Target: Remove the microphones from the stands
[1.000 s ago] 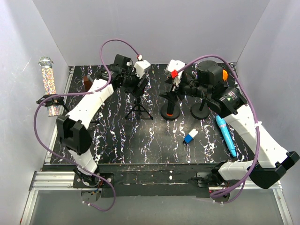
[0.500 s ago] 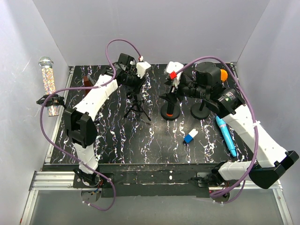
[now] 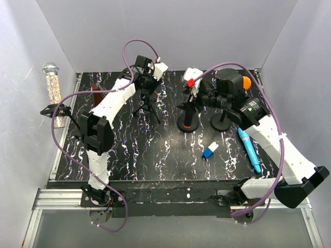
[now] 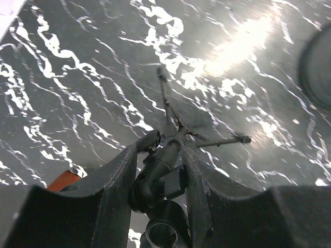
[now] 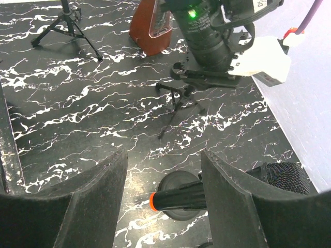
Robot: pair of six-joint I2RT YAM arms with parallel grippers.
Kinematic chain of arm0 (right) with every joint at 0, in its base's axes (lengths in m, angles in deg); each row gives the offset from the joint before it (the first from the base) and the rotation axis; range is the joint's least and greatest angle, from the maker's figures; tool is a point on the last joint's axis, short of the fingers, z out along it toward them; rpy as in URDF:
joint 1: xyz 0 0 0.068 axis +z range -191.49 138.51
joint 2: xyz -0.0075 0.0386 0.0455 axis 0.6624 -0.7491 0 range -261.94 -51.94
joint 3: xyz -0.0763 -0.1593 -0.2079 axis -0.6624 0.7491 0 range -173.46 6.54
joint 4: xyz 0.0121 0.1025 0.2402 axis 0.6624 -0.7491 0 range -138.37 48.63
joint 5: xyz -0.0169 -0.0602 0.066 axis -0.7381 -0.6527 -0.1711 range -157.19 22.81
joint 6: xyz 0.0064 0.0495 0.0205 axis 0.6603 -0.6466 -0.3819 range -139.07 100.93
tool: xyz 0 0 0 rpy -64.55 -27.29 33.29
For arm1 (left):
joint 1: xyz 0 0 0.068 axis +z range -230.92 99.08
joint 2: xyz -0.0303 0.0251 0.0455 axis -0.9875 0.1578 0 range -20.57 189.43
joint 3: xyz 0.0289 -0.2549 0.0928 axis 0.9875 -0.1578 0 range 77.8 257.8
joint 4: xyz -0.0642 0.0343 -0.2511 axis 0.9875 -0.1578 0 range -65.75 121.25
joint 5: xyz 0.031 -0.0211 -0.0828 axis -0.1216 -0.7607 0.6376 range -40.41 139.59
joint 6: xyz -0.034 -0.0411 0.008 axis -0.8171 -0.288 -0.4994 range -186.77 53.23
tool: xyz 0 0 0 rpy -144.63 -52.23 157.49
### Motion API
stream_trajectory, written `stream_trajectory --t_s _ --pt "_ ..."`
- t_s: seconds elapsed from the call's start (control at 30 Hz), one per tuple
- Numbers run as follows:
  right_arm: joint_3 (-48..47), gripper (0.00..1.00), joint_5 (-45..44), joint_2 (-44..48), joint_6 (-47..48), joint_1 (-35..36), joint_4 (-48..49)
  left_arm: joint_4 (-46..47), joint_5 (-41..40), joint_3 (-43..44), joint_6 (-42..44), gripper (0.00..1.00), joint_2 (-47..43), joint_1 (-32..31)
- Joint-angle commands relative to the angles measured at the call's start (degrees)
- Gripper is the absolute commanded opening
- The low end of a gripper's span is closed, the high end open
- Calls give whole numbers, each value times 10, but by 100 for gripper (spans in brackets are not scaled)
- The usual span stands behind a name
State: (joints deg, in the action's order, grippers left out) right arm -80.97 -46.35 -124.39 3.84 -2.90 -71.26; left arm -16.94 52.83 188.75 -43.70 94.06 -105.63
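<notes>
The job is at the approach. The right tool [image 5: 164, 155] hangs over the black microphone [image 5: 182, 197], a dark handle with a mesh head and an orange ring at its tail, and that tool grips nothing yet. Its fingers are spread wide, one at each side of the right wrist view, and neither appears to touch the handle. The microphone sits on the black round-based stand [image 5: 173, 186] around the middle of the black, white-veined desk [image 3: 134, 150]. The disc of the base shows just under the handle.

The long axis lies about level. In the right wrist view it runs across the picture. The orange-ringed tail shows in the gap between the fingers, the handle passes beneath the right-hand finger, and the mesh head comes out beyond it, pointing towards the pale wall. So the handle lies along the line from finger to finger rather than across it.

As I judge it, the next move calls for a turn of the wrist so that the fingers straddle the handle. Then comes a short descent, a firm closing on the handle near the holder, and a pull out of it without tipping the stand.

The left tool [image 4: 160, 155] grips a small black tripod [image 4: 173, 138] by its head and is moving it, apart from the microphone.
</notes>
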Motion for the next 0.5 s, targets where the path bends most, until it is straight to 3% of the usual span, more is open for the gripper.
stream_trajectory --t_s 0.0,0.1,0.13,0.2,0.27,0.33,0.47 --pt "-2 66 -21 13 2 -4 29 64 -68 63 3 0 42 22" --pt "-2 66 -43 14 -2 -5 37 67 -69 96 1 2 67 28" --pt "-2 66 -51 14 -4 -6 40 66 -70 103 2 11 74 29" --pt "-2 66 -64 16 -11 -10 47 58 -75 113 -6 55 82 29" --pt "-6 66 -72 17 -18 -15 49 41 -61 130 -22 73 79 29" --pt "-15 66 -88 15 -30 -22 48 36 -33 138 -38 82 64 29" --pt "-51 67 -133 5 -59 -42 18 55 117 122 -73 96 -4 29"
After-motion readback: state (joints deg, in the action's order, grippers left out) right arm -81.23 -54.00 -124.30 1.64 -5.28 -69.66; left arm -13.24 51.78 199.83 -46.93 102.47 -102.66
